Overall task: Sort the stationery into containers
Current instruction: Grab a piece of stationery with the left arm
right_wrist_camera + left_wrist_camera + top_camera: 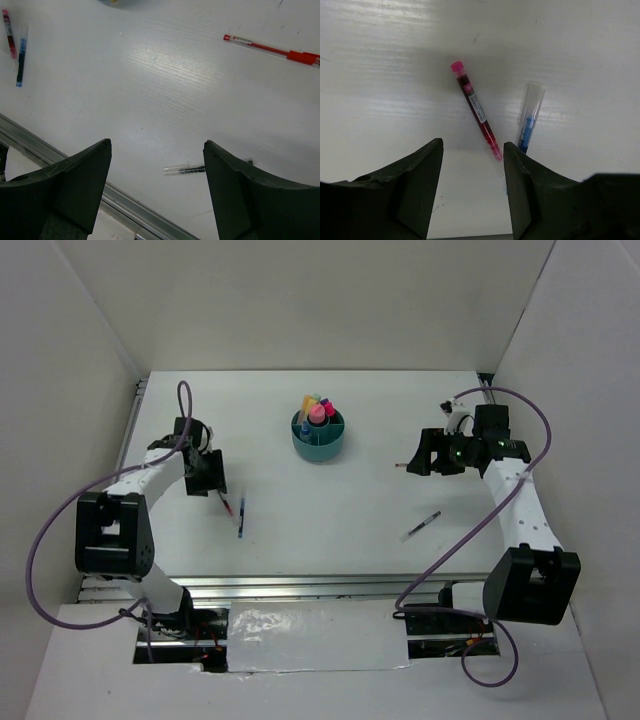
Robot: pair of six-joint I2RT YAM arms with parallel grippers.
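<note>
My left hand [472, 150] hangs over the white counter [380, 75] with its two fingers apart and nothing between them but the tip of a pen. That pen is the red pen with a pink end [476, 110]. It lies slanted just ahead of my fingers, and its near tip comes right up beside my right-side finger [520, 185]. I cannot tell if they touch. A white label with tiny print sits on the pen, but the print is too small to read. Just beside it lies a blue pen [526, 127] with a clear cap, almost side by side with the red one, and its near end hides behind the same finger. My right hand [157, 145] is wide open too and holds nothing. A thin black pen [192, 170] lies on the counter close to it, partly hidden behind one finger. A second red pen [272, 49] lies farther off on that side. From above, the round teal organizer [320, 450] stands at the back middle of the counter, between my two arms and well apart from all four pens. Some markers [318, 412], pink, yellow and blue, stand up in it. A metal rail [60, 150] runs along the near edge of the counter.
</note>
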